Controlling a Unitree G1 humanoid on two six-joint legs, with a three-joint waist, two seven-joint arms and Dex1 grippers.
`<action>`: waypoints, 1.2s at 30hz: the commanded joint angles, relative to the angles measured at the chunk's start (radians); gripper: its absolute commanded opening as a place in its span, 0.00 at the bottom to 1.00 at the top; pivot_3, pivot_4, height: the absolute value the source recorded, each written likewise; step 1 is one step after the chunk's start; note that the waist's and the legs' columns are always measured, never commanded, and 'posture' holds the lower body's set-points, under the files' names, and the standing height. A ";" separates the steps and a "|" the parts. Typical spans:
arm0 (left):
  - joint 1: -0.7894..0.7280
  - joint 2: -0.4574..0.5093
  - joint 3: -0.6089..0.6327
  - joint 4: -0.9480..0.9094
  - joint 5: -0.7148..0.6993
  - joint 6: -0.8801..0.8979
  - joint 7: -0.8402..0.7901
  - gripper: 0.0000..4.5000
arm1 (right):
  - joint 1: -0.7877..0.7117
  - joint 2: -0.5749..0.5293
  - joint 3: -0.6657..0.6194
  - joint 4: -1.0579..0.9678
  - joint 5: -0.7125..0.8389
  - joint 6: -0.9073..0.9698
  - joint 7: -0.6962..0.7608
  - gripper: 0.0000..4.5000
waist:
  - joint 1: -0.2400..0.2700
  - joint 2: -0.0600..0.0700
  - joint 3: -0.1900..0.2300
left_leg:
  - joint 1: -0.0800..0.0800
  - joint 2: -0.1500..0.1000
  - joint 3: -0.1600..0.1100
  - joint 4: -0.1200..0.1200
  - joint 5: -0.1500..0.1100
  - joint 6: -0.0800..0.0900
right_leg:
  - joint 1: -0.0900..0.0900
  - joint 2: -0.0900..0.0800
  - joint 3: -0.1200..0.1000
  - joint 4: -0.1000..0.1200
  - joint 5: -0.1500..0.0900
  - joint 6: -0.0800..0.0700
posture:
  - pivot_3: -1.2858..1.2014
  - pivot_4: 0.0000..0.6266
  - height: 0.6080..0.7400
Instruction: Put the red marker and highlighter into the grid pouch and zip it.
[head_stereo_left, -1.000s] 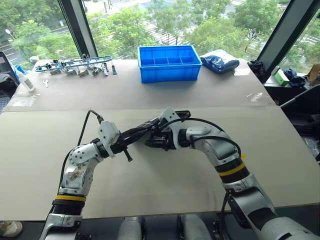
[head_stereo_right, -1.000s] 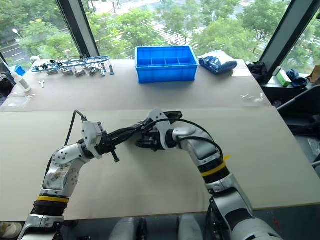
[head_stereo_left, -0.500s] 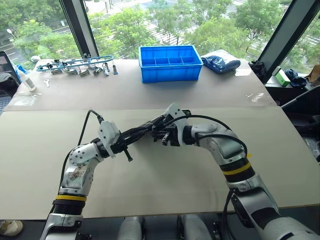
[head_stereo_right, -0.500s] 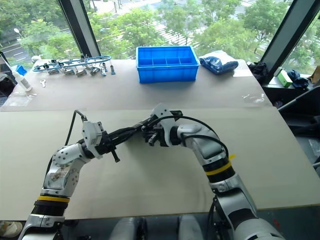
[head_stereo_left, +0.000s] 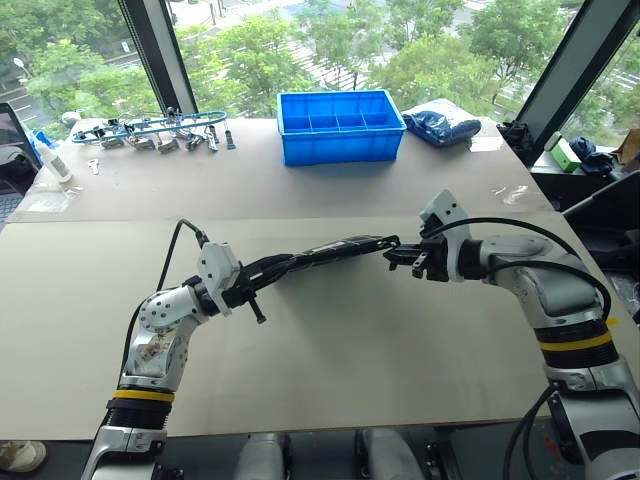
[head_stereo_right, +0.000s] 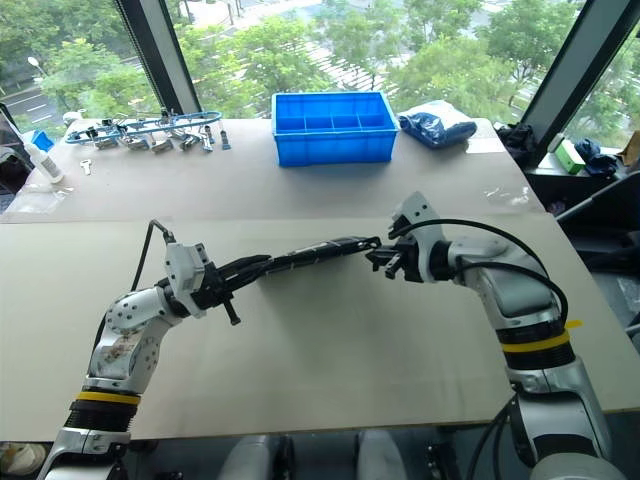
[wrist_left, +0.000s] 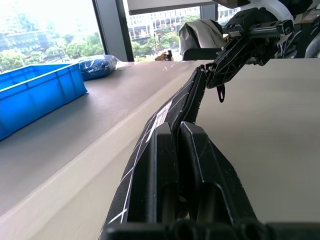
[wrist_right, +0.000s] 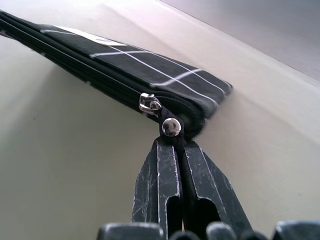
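Note:
The grid pouch, black with white lines, hangs edge-up above the table, stretched between my two grippers. My left gripper is shut on its left end, and the fabric runs out from between the fingers. At the pouch's right end my right gripper is shut on the zipper pull tab, beside the metal slider. The zipper edge looks closed along the stretch in view. The red marker and the highlighter are hidden.
A blue divided bin stands at the back of the far table, with a blue bag to its right. Metal tools and a white bottle lie at the back left. Dark gear sits off the right edge.
My right gripper has travelled to the right along the pouch's top edge, from close to the left gripper out to the pouch's right end. The left gripper has stayed put.

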 joint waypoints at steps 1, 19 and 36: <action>-0.007 0.009 0.021 -0.009 -0.004 -0.022 0.002 0.00 | 0.002 -0.001 -0.034 -0.030 0.010 -0.036 0.009 0.01 | -0.001 0.000 0.000 | 0.000 0.000 0.000 0.000 0.000 0.000 | 0.000 0.000 0.000 0.000 0.000 0.000 | 0.52 0.24 1.00; -0.018 0.012 0.020 -0.015 -0.008 -0.011 0.002 0.00 | 0.028 -0.003 -0.067 -0.030 0.038 -0.041 0.014 0.50 | 0.003 0.000 0.000 | 0.000 0.000 0.000 0.000 0.000 0.000 | 0.000 0.000 0.000 0.000 0.000 0.000 | 0.52 0.24 1.00; 0.060 0.085 -0.005 -0.139 -0.125 0.020 -0.204 0.00 | 0.178 -0.192 -0.299 -0.102 0.208 -0.059 0.190 0.73 | 0.017 0.000 0.000 | 0.001 0.000 0.000 0.001 -0.001 0.001 | 0.001 0.000 0.001 -0.001 0.000 0.000 | 0.52 0.24 1.00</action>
